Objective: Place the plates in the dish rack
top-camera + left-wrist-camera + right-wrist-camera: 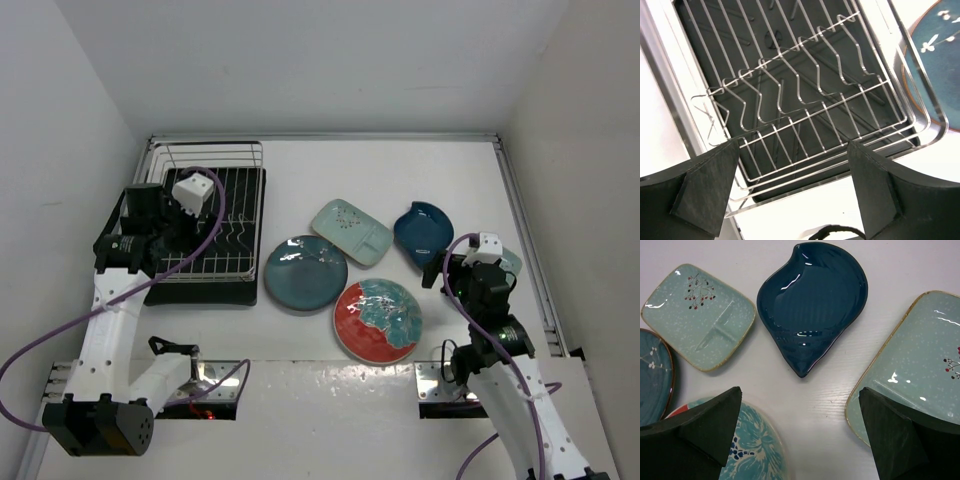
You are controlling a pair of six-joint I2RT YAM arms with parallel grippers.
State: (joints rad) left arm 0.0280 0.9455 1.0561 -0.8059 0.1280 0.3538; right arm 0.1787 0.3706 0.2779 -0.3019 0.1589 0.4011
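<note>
The dish rack (215,215) stands at the left, a silver wire rack on a black tray, with nothing in it (805,95). My left gripper (165,238) hovers over its near edge, open and empty (795,200). Five plates lie flat on the table: round dark teal (305,272), round red with light-blue pattern (378,320), pale mint rectangle (351,231), dark-blue leaf (423,233), and a second mint rectangle (512,262) mostly under my right arm. My right gripper (452,280) hovers open and empty (800,435) between the red plate (755,450) and the second mint plate (920,370), below the leaf plate (815,300).
White walls close in the table on the left, back and right. A raised metal rail (530,250) runs along the right edge. The teal plate's rim (935,65) lies close beside the rack's right side. A purple cable (215,215) loops over the rack.
</note>
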